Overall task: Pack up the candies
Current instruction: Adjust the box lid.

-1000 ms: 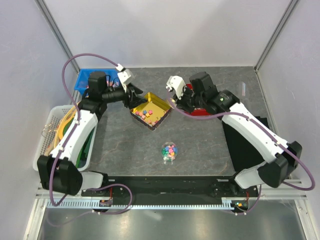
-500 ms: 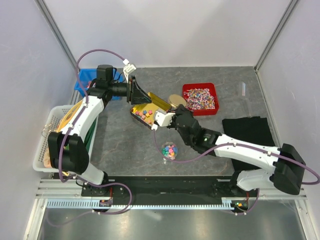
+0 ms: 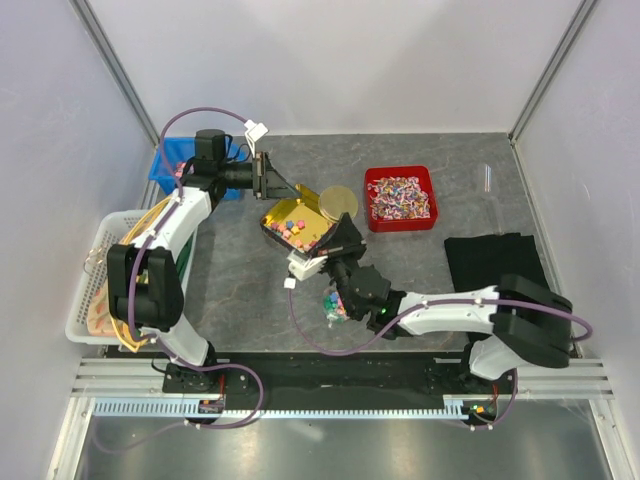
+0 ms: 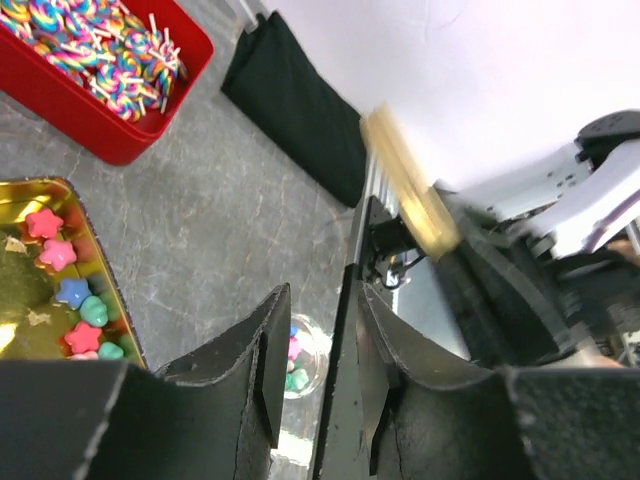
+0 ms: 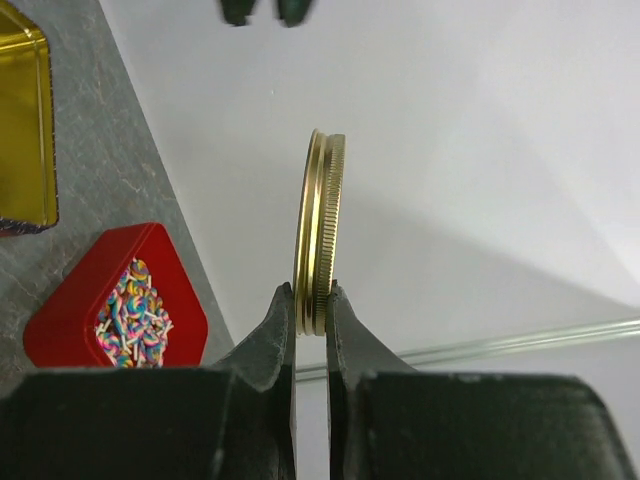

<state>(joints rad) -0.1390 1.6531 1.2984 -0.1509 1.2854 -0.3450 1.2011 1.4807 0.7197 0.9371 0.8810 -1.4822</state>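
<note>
The right end effector (image 5: 311, 298) is squeezed tight on a thin round gold lid (image 5: 320, 215). The lid stands on its edge between the two black fingers, and its rim has tiny ridges. Low on this end effector's left sits a red bin (image 5: 60, 312) full of stripy sweets (image 5: 128, 312), and past it is a shiny gold tray (image 5: 20, 130). The left end effector (image 4: 322, 300) has its two black fingers apart, with nothing between them. Just to its left lies the same gold tray, bright like a mirror. The candies (image 4: 62, 292) rest in the tray: small chunky star shapes in pink, red, blue and green. Right past the fingertips, a small clear round jar (image 4: 300, 365) holds more of them. Farther out are the red bin, a soft black cloth (image 4: 300, 110) and the grey, stone-patterned bench (image 4: 200, 220).
</note>
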